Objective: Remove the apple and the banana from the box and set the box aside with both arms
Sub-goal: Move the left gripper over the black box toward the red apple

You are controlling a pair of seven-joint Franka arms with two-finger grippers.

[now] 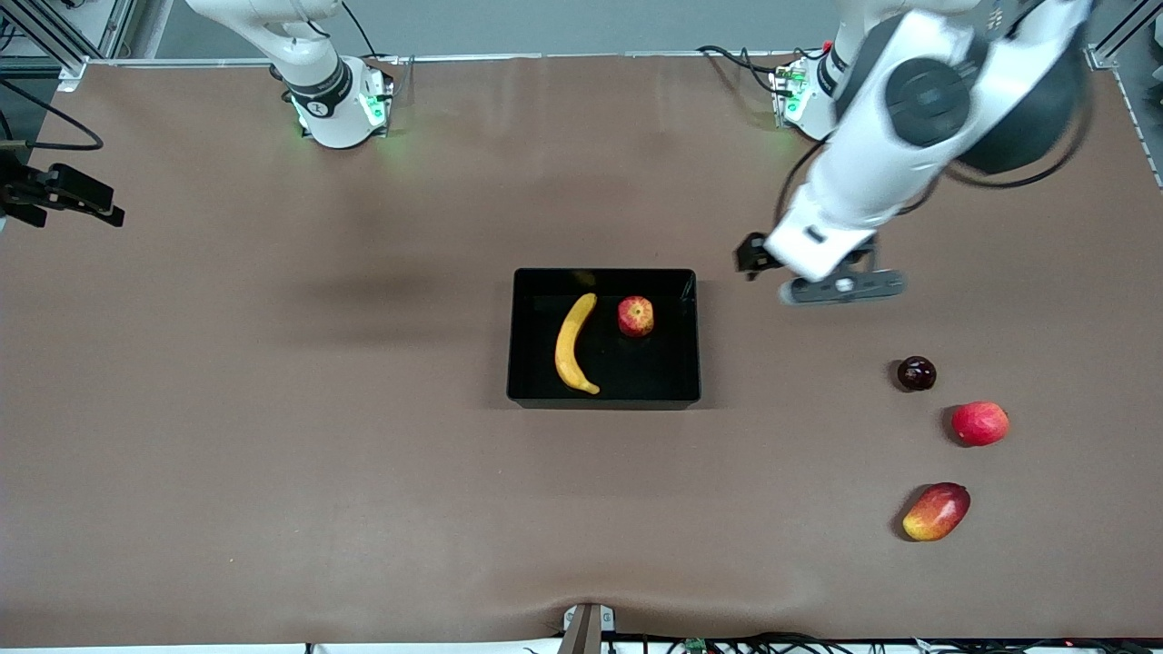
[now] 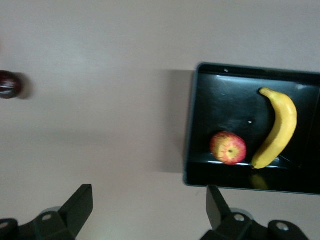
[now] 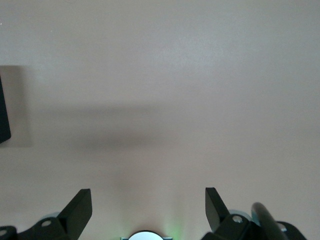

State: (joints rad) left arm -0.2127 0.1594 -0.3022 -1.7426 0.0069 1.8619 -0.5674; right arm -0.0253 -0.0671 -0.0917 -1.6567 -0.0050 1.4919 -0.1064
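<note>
The mango lies nearest the camera, on the brown bench toward the left arm's end. Just farther from the camera sits a plain red apple, and farther again a small dark round fruit, which also shows in the left wrist view.

The box sits mid-bench, flat on the surface. Inside it the banana lies lengthwise along the side toward the right arm's end, and the streaked apple rests beside it, close to the box wall farther from the camera. The two fruits sit near each other; whether they touch cannot be told.

The left gripper hangs empty over bare bench just beside the box, on the side toward the left arm's end, its fingers spread wide apart.

The right gripper is up over bare bench near the right arm's end, fingers likewise wide apart and holding nothing; only a corner of the box shows in its wrist view.
</note>
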